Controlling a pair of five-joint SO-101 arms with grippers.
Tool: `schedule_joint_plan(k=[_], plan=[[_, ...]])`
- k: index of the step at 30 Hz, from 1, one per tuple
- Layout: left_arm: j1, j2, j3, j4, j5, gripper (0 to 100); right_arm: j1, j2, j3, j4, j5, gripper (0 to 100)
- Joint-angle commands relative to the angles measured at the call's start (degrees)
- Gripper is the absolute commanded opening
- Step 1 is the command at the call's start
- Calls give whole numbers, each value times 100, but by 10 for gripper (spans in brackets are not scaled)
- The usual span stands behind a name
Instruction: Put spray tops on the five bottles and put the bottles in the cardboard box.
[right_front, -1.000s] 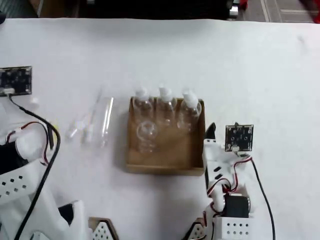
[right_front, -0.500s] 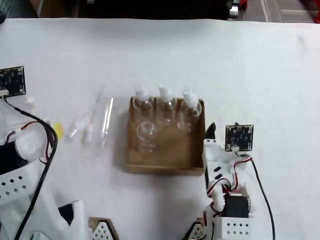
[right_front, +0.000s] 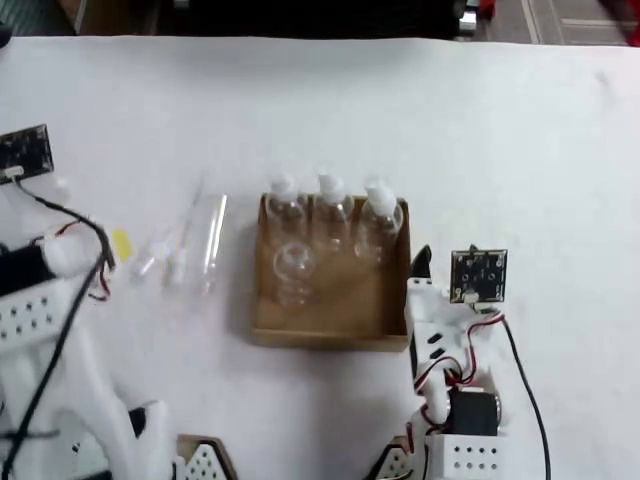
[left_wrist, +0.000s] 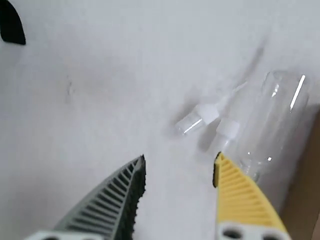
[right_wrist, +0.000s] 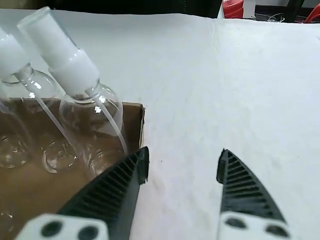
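A cardboard box (right_front: 330, 325) sits mid-table. Three clear bottles with white spray tops (right_front: 333, 205) stand along its far wall, and a fourth bottle (right_front: 293, 270) with no top stands in front of them. A fifth bottle (right_front: 212, 240) lies on the table left of the box, with two loose spray tops (right_front: 165, 260) beside it. My left gripper (left_wrist: 179, 162) hovers open just left of those tops (left_wrist: 197, 119) and the lying bottle (left_wrist: 272, 120). My right gripper (right_wrist: 183, 157) is open and empty by the box's right wall, close to the nearest capped bottle (right_wrist: 90, 110).
The white table (right_front: 500, 130) spreads wide behind and to the right of the box. The right arm's base (right_front: 455, 430) stands at the near edge and the left arm's body (right_front: 50, 330) fills the near left corner.
The left arm has shifted toward the far side, and its yellow finger has come into sight near the loose spray tops. The right arm and the bottles have not moved.
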Motion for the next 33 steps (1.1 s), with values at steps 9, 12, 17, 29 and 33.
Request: schedule_joint_plan(k=[9, 12, 17, 29, 33], plan=[[259, 3116, -2101, 782, 2356, 218, 48, -48, -44, -101, 18, 194], [629, 3697, -2690, 1424, 2374, 218, 48, -48, -44, -101, 18, 194], [1086, 4347, -3481, 1793, 2382, 218, 48, -48, -44, -101, 18, 194], [989, 5525, -3851, 1389, 2488, 218, 4, -48, 185, -409, 510, 194], [673, 5956, -3903, 1284, 2743, 218, 4, -48, 185, -409, 519, 194]])
